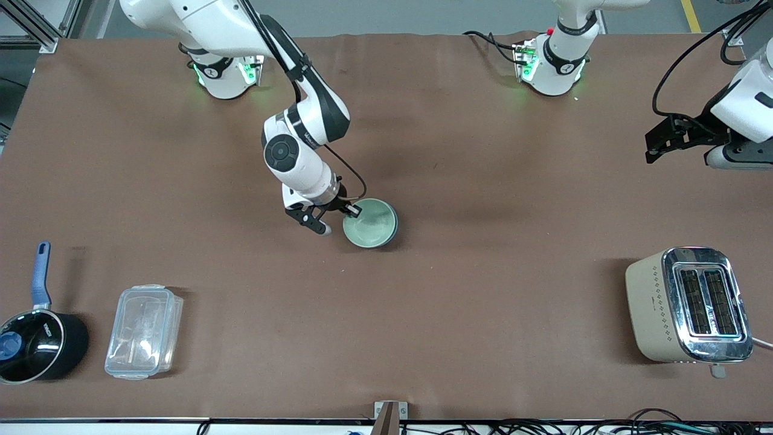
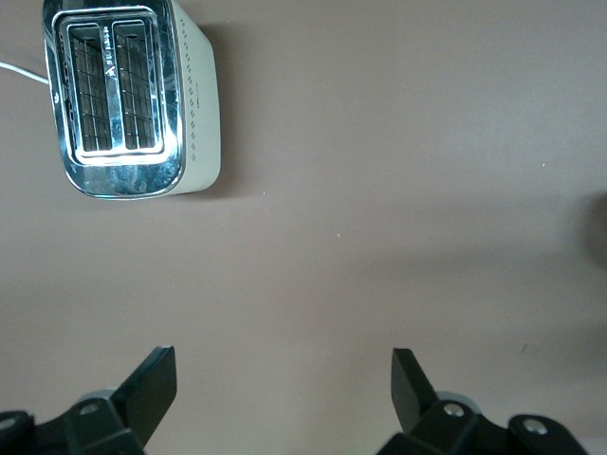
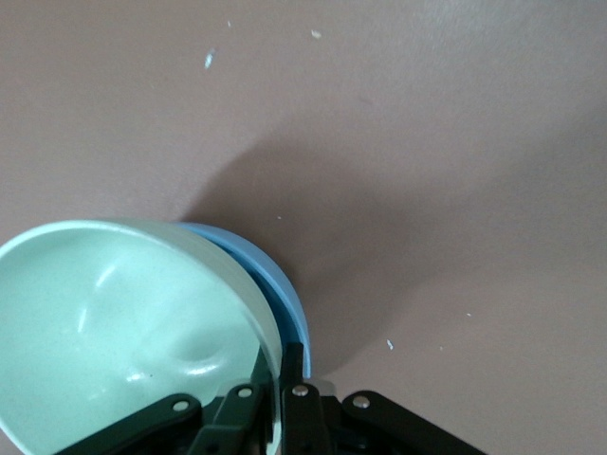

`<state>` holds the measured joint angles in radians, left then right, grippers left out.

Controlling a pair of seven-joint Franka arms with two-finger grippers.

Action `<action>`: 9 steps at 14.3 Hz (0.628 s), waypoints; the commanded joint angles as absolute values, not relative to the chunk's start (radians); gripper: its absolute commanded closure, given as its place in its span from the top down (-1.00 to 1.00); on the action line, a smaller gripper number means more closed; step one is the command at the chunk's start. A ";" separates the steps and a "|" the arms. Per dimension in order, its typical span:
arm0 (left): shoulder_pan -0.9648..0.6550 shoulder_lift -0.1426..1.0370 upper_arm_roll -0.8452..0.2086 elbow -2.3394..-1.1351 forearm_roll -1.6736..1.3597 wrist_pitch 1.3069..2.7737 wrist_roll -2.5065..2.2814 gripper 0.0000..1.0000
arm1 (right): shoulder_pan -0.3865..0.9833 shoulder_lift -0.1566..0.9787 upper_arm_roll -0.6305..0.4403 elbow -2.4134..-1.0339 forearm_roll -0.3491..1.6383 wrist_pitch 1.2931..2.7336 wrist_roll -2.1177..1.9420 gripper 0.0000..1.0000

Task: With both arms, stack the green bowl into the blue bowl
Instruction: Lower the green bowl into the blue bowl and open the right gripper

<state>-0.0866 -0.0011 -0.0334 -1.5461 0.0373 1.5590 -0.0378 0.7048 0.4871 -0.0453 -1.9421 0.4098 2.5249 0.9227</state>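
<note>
Smooth green bowl (image 1: 368,225) inside blue bowl (image 3: 285,294)

The right arm reaches out from its base and bends down toward the middle of the tabletop, its wrist tilted so the right pincer (image 1: 339,219) sits low, its fingers (image 3: 292,379) closed on the rim of the green bowl (image 1: 368,222). The left arm waits folded back at its own end, the left pincer (image 1: 655,145) raised over the tabletop, its fingers (image 2: 152,384) spread wide.
</note>
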 commanded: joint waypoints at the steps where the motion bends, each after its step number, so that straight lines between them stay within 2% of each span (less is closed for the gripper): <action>1: -0.086 -0.002 -0.026 -1.546 0.021 1.566 -0.031 1.00 | 0.722 0.488 -0.048 -1.947 0.417 2.542 0.942 -0.90; 5: -0.086 -0.002 -0.025 -1.546 0.021 1.566 -0.029 1.00 | 0.732 0.491 -0.046 -1.948 0.419 2.511 0.939 -0.88; 6: -0.086 -0.002 -0.025 -1.548 0.021 1.566 -0.029 1.00 | 0.730 0.491 -0.046 -1.945 0.419 2.479 0.937 -0.69; 7: -0.086 -0.002 -0.025 -1.548 0.021 1.566 -0.029 1.00 | 0.718 0.489 -0.046 -1.937 0.419 2.441 0.937 -0.29; 8: -0.086 -0.002 -0.025 -1.546 0.021 1.566 -0.029 1.00 | 0.712 0.479 -0.051 -1.934 0.420 2.398 0.937 0.23; 9: -0.086 -0.003 -0.025 -1.546 0.023 1.566 -0.029 1.00 | 0.697 0.457 -0.054 -1.921 0.423 2.348 0.942 0.85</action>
